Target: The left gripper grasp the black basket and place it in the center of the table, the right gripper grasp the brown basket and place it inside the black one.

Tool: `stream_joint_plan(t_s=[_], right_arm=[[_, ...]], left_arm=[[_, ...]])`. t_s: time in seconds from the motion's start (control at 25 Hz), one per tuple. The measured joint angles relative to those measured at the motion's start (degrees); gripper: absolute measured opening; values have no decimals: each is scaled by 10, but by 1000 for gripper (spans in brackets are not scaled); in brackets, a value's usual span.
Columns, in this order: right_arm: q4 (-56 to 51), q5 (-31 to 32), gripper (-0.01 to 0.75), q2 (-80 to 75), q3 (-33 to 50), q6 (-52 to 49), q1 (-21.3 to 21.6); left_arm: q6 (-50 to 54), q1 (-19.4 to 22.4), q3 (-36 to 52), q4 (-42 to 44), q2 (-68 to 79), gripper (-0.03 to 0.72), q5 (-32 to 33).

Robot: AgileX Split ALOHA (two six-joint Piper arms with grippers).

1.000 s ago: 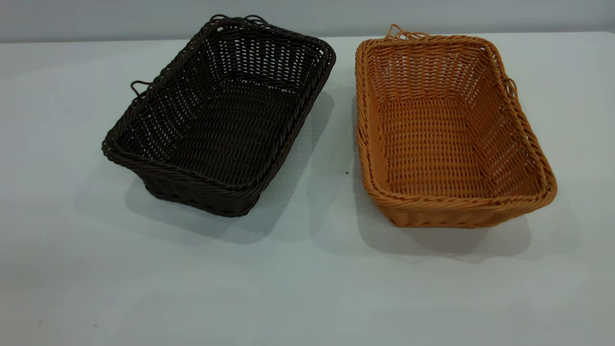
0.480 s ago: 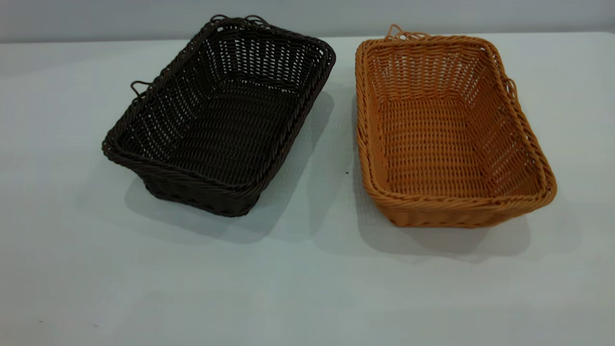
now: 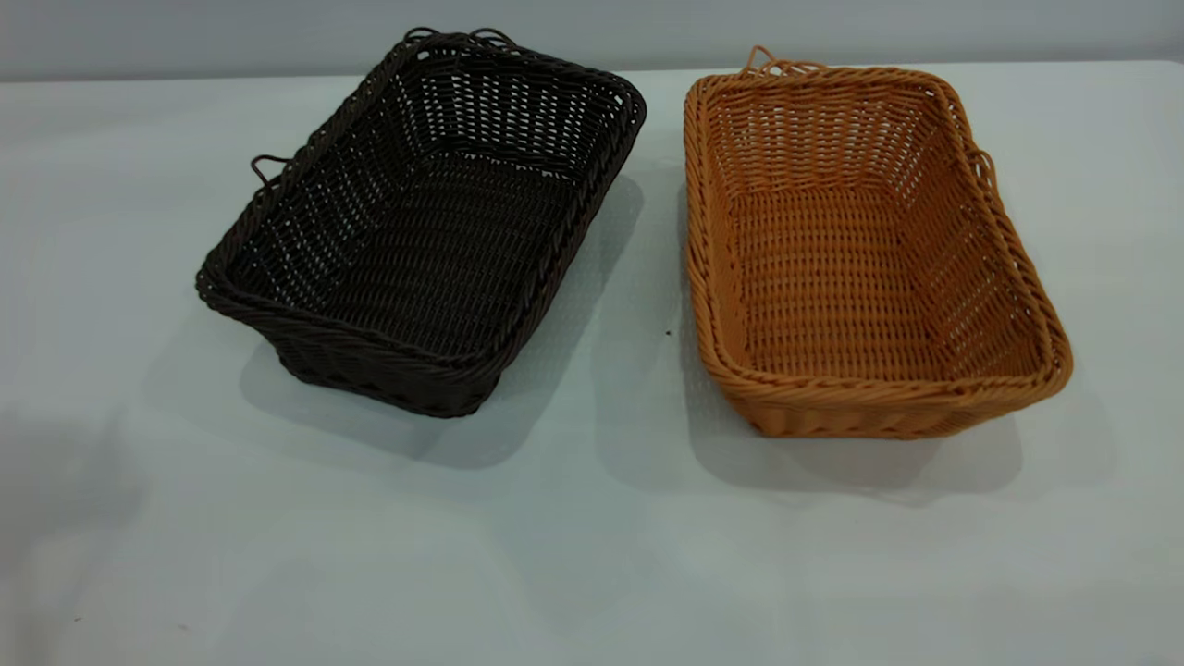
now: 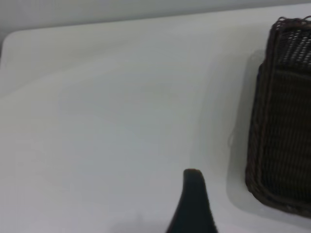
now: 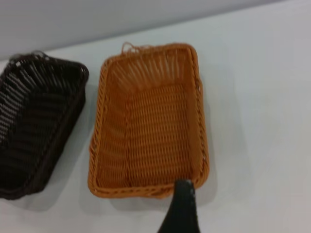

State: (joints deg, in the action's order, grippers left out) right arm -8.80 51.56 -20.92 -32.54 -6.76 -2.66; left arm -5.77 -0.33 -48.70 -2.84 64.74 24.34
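Wicker in two colours sits on the white counter (image 3: 592, 555): the black basket (image 3: 421, 222) on the left side and the brown basket (image 3: 865, 250) on the right side, both upright with their open tops up and nothing inside. They stand side by side, apart, with a strip of bare counter between them. The black basket is turned at an angle, its far end swung toward the brown one, which lies nearly square to the counter's edge. Small loops stick up from the rims of both.

In the exterior view no arm shows. The left wrist view shows one dark finger of the left end effector (image 4: 193, 204) over bare counter, beside the black basket and clear of it. The right wrist view shows one dark finger of the right end effector (image 5: 181, 206) by the near short rim of the brown basket. Whether either end effector is wide or narrow I cannot tell. Neither holds anything visible.
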Motion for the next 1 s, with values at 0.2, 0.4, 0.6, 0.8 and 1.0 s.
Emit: stream_joint_plan(t_s=[0.2, 0.4, 0.6, 0.8, 1.0], right_arm=[[0, -5, 578, -31, 0, 9, 0], [-41, -20, 576, -75, 0, 18, 0], [-73, -34, 576, -153, 0, 26, 0], [-87, -53, 575, -245, 0, 28, 0], [-125, -68, 576, -333, 0, 33, 0]], left_arm=[[-4, -30, -56, 3, 156, 530, -45], [-6, -68, -107, 3, 301, 530, -91], [-12, -86, -170, 4, 439, 530, -111], [-23, -107, -249, 4, 551, 530, -115], [-23, -115, -313, 4, 626, 530, -113]])
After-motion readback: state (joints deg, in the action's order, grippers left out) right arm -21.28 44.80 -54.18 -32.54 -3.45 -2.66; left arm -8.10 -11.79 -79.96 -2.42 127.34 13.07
